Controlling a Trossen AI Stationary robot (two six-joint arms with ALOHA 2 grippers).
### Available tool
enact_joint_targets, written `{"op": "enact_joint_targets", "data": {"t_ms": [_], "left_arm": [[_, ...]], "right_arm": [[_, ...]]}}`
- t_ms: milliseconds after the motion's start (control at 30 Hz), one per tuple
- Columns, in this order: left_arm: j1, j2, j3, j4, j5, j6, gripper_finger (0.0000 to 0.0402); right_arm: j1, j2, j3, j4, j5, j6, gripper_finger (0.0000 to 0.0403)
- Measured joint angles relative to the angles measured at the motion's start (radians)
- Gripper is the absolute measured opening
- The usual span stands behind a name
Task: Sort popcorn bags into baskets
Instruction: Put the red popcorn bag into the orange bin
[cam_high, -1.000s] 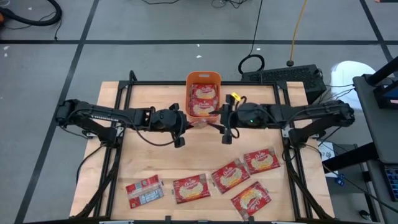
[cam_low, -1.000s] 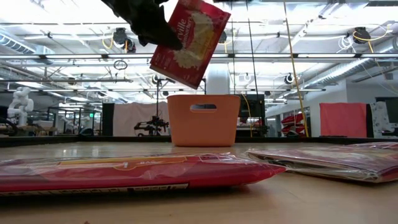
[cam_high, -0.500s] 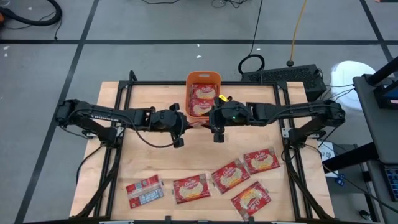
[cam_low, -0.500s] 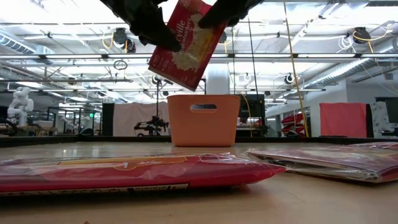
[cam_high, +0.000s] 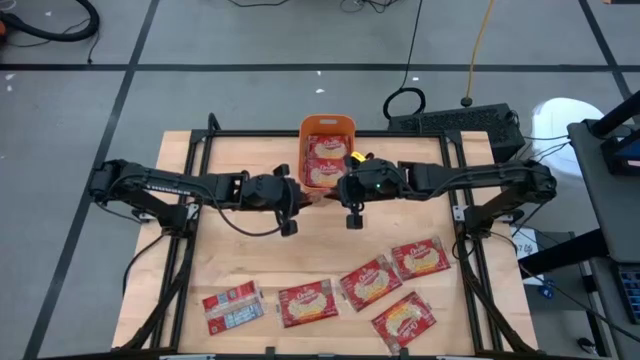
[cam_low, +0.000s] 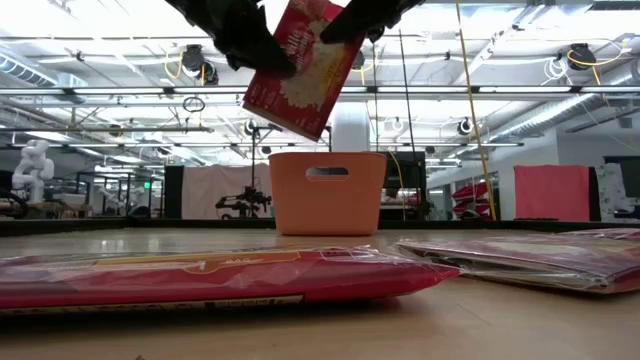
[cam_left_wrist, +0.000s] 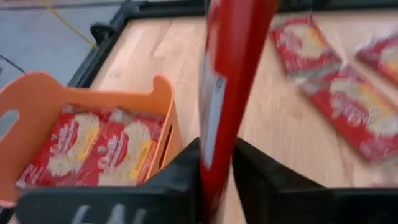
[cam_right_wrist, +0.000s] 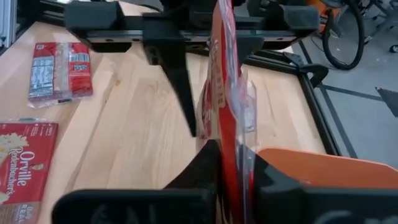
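One popcorn bag (cam_low: 295, 75) hangs in the air just in front of the orange basket (cam_high: 327, 125), its labelled face toward the table's near edge. My left gripper (cam_low: 262, 48) is opening at its left side and my right gripper (cam_low: 345, 18) is shut on its top right corner. In the high view the grippers (cam_high: 300, 196) (cam_high: 336, 192) meet at the table's middle. The basket (cam_left_wrist: 93, 99) holds two bags lying flat (cam_left_wrist: 99, 149). Several more bags lie flat on the table's near half (cam_high: 308, 303). My left gripper is opening with the bag's upper left edge (cam_low: 275, 58) between its two fingers (cam_left_wrist: 186, 165), coming from the table's left and slanting down. The bag stands edge-on between them, tilted and clear of the table. My right gripper pinches the bag's top right corner (cam_low: 335, 28) between its two fingers (cam_right_wrist: 205, 165), coming from the table's right and slanting slightly down. Clear wrapper (cam_right_wrist: 245, 112) bulges just beyond the fingers. The bag hangs below, lifted clear.
Loose bags lie at the near left (cam_high: 232, 307) and near right (cam_high: 420, 258) (cam_high: 405, 320) (cam_high: 370, 283). In the low view one bag (cam_low: 220, 275) lies right in front of the camera. Black frame rails run along the table's edges (cam_high: 465, 240).
My right gripper has moved toward the table's left and a little down, up to the hanging bag, and now has its top right corner. The bag has stayed in the air in my left gripper, shifting only slightly.
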Motion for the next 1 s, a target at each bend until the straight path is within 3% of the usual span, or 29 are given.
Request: {"op": "enact_joint_targets", "data": {"t_ms": [233, 467, 633, 833, 1000], "left_arm": [[-0.002, -0.035, -0.001, -0.015, -0.063, -0.091, 0.0186], [-0.013, -0.143, 0.0, -0.024, -0.103, -0.093, 0.0233], [-0.016, -0.159, 0.0, -0.049, -0.185, -0.084, 0.0227], [-0.022, -0.133, -0.013, -0.048, -0.207, -0.123, 0.02], [-0.046, -0.129, -0.118, 0.063, -0.207, -0.175, 0.0177]], "right_arm": [[0.0, -0.055, 0.0, -0.096, 0.003, 0.014, 0.0011], [-0.001, -0.181, -0.089, -0.108, 0.01, 0.078, 0.0009], [-0.004, -0.29, -0.25, 0.166, 0.106, 0.086, 0.0009], [-0.038, -0.361, -0.485, 0.658, 0.108, 0.115, 0.0009], [-0.049, -0.366, -0.634, 0.897, 0.112, 0.178, 0.0009]]}}
